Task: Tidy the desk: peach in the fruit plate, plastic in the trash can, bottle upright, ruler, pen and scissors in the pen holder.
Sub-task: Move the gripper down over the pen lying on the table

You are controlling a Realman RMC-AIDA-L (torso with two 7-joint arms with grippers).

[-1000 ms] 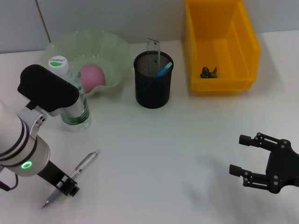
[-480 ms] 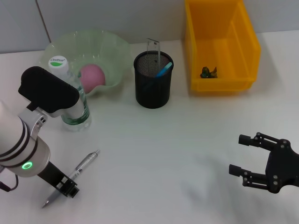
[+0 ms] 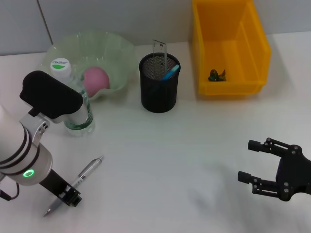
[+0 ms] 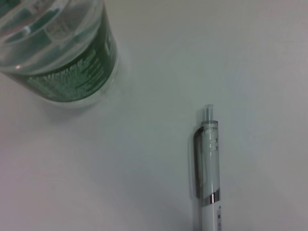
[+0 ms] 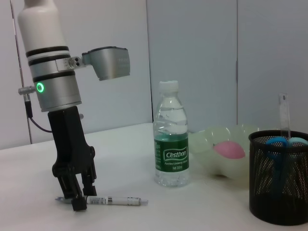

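A clear pen [image 3: 90, 170] [image 4: 208, 178] [image 5: 118, 200] lies on the white desk at the near left. My left gripper [image 3: 67, 195] [image 5: 77, 199] stands low over its tip end, open, with a finger on either side of it. The bottle [image 3: 80, 119] [image 4: 62, 53] [image 5: 171, 144] stands upright just behind. A pink peach [image 3: 95, 79] [image 5: 229, 149] rests in the pale green fruit plate [image 3: 116, 48]. The black mesh pen holder [image 3: 159, 92] [image 5: 279, 187] holds the ruler [image 3: 160, 48] and blue-handled scissors [image 3: 171, 72]. My right gripper [image 3: 245, 161] hovers open at the near right.
The yellow trash can [image 3: 257, 43] stands at the back right with a small piece of plastic [image 3: 216, 75] inside. White desk surface stretches between the pen holder and my right gripper.
My left arm has sunk slightly toward the pen. The pen, the bottle and the right arm have not moved.
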